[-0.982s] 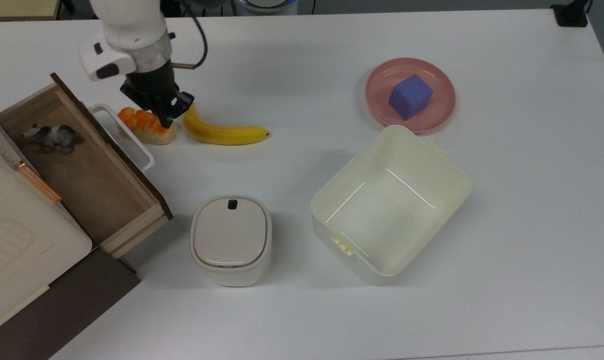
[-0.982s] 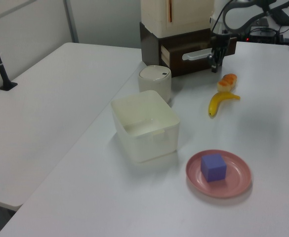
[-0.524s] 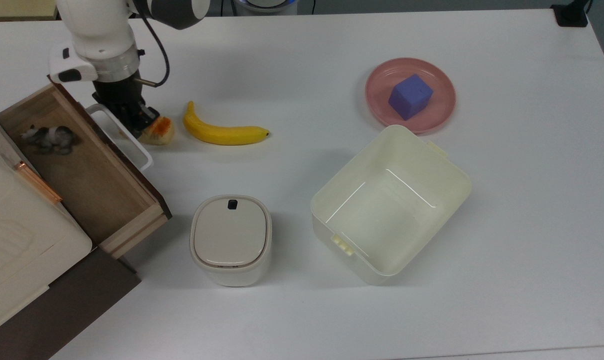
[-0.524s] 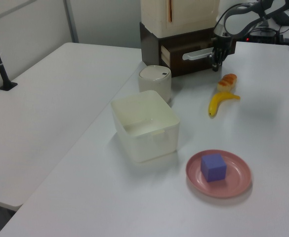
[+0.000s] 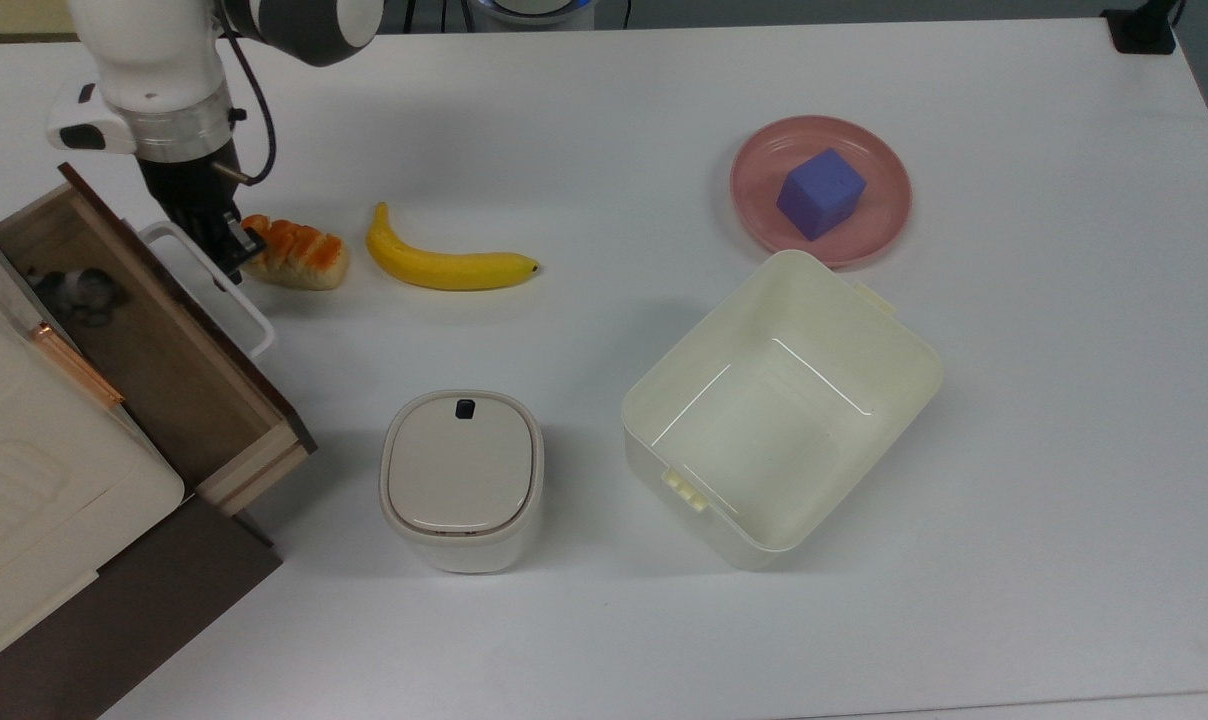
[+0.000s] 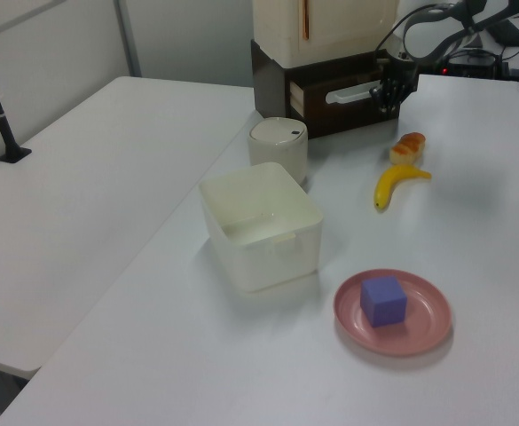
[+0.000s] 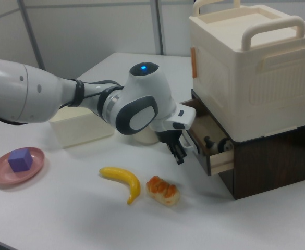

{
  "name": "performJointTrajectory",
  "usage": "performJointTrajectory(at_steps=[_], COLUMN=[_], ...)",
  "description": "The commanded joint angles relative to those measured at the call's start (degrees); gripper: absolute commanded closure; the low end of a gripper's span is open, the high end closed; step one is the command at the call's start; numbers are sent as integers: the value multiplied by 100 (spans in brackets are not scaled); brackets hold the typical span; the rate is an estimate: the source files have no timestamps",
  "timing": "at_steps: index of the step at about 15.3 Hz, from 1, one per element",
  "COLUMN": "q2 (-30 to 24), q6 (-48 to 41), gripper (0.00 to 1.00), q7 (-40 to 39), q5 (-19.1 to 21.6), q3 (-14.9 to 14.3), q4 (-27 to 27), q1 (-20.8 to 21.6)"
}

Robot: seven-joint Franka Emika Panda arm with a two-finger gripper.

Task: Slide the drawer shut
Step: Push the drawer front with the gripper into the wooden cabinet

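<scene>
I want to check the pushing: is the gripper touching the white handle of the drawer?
Touching. In the top view the gripper presses against the white handle of the drawer.

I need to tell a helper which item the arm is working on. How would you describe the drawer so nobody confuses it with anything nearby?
Find the brown cabinet at the top view's left edge, under a cream appliance. The drawer sticks out of it: light wood sides, dark brown front, white loop handle by the gripper. Unlike the cream bin, it is wooden.

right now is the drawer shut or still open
Partly open. The drawer sticks out of the cabinet, its wooden inside and a small toy animal showing; the gripper is at its white handle.
</scene>
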Motion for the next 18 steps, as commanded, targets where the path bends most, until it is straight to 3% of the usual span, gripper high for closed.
performJointTrajectory(at_steps=[1, 7, 10, 18], q2=[402, 692, 832, 1000], q6=[176, 316, 904, 1459], gripper=[100, 100, 100, 100], q7=[217, 297, 533, 1052], q5=[164, 348, 402, 349], q3=[-43, -43, -43, -52], q4=[531, 1024, 1059, 1235], q1=[-102, -261, -287, -296])
